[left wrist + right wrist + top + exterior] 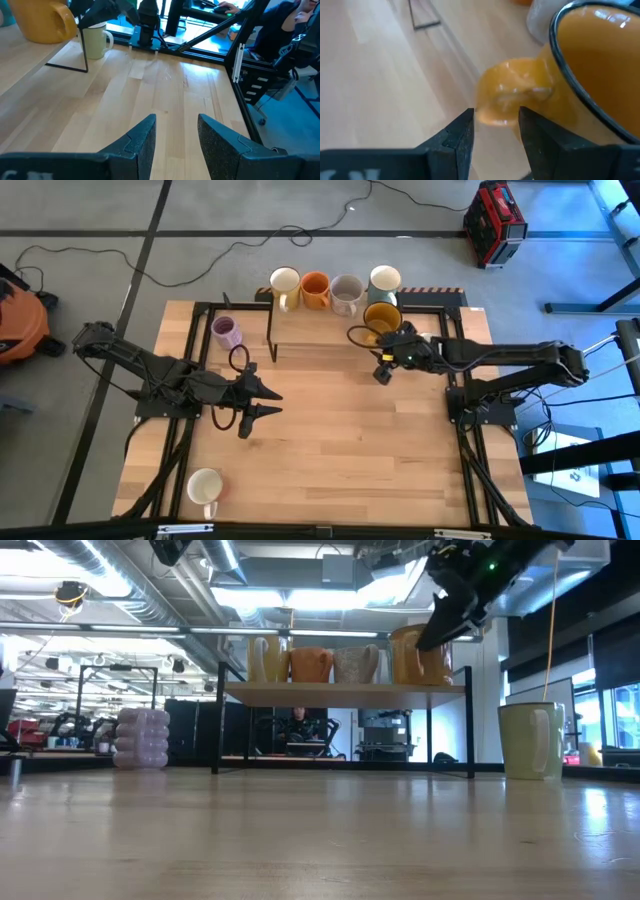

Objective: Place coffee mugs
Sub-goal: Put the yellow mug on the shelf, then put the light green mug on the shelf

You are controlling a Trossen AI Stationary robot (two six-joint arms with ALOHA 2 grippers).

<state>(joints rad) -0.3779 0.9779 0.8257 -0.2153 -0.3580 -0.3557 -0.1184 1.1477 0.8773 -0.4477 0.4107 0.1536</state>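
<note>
1. My two arms are dark, near black, built of slim jointed links with bulkier housings at the joints.
2. My left gripper (262,404) ends in two pointed, wedge-shaped black fingers (141,141) with flat matte faces and angled edges.
3. My right gripper (495,131) carries the same pointed black fingers (457,134), smooth and unmarked.
4. A small green light glows on my right wrist housing (408,350).
5. Black cables loop beside both wrists.
6. Each arm rises from a dark base block at a table edge.
</note>
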